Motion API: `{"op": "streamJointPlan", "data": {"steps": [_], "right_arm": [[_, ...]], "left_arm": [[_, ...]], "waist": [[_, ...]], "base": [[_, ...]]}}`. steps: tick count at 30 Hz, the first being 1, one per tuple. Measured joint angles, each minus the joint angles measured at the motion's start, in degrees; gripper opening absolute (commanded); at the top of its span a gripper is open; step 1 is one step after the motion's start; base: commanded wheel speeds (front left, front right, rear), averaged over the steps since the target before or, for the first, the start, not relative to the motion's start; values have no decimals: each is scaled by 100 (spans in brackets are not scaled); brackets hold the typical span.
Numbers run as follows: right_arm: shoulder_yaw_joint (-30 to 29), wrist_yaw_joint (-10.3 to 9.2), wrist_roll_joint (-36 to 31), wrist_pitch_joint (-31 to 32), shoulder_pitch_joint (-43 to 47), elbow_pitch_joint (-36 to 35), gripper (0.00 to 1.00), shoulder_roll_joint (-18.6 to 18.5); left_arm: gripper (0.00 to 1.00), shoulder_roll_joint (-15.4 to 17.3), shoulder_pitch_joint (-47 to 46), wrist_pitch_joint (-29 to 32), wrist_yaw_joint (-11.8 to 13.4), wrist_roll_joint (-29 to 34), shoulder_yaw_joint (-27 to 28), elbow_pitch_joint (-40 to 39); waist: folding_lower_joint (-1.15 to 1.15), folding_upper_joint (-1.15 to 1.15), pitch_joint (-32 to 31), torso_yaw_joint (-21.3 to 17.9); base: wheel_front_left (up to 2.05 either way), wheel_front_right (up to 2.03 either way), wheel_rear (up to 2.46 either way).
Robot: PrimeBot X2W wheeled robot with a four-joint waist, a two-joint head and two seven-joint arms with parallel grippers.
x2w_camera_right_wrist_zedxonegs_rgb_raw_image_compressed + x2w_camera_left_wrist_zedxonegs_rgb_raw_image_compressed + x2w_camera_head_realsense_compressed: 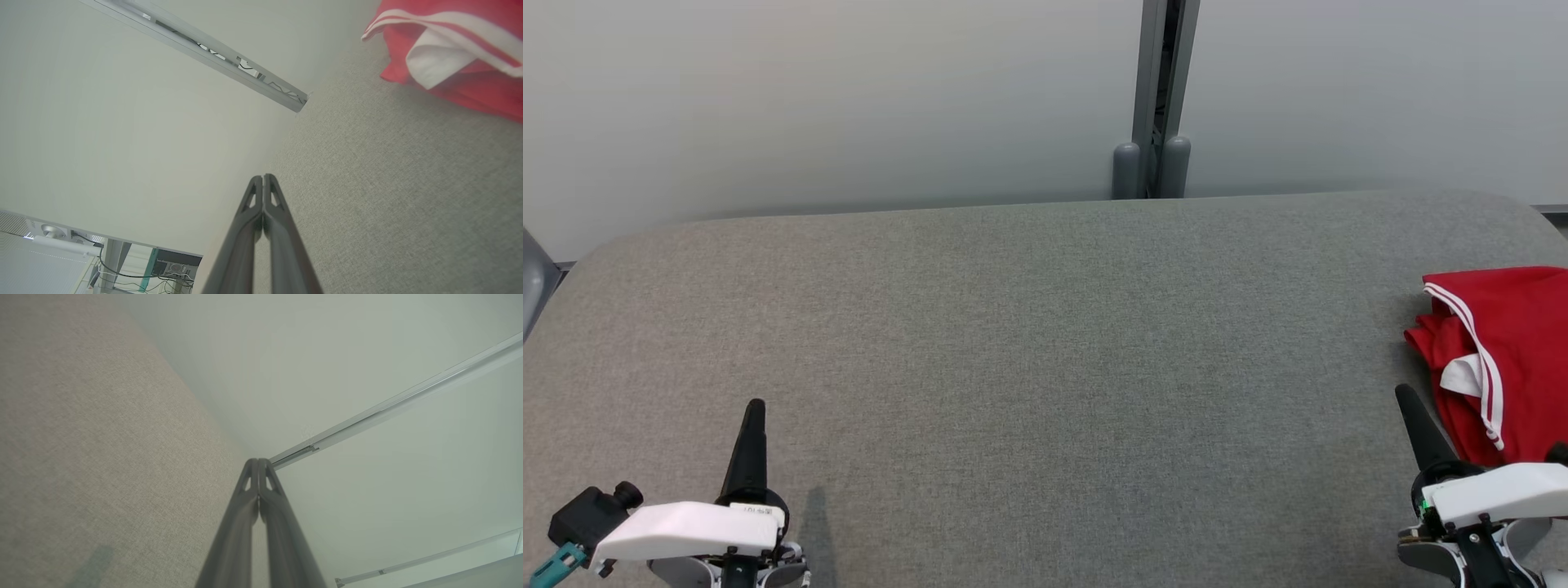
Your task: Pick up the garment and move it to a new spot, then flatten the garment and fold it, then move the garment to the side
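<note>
Tools number two, and both are closed with nothing between their jaws. In the head view the left tool (755, 412) sits at 7 o'clock, pressed into one dark spike that points toward 12 o'clock, with its white wrist housing level behind it. The right tool (1406, 402) sits at 5 o'clock and leans toward 11 o'clock, its wrist housing tilted up on the outer side. Each wrist view shows a pair of fingers (241, 522) meeting at the tips, well clear of the fabric surface.

One garment (1515, 343) is in view: red, with two white stripes along an edge and a white patch showing. It lies folded at 3 o'clock on the counter (1045, 367), cut off by the edge of the head view, just beyond the right tool's tip at about its 1 o'clock and apart from it.

One grey, fabric-covered counter with rounded far corners carries everything. Behind it, at 12 o'clock, stand two pale wall panels (849, 98) joined by one grey post (1156, 98).
</note>
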Motion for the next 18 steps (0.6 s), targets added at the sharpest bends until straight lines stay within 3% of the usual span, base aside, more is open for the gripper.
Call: {"op": "streamJointPlan", "data": {"steps": [18], "right_arm": [[-77, 0, 938, 112, -258, 289, 0, -7]], "left_arm": [[0, -133, -159, 154, -180, -821, 218, 101]], "waist": [[0, 0, 45, -21]], "base": [[0, 0, 0]]}}
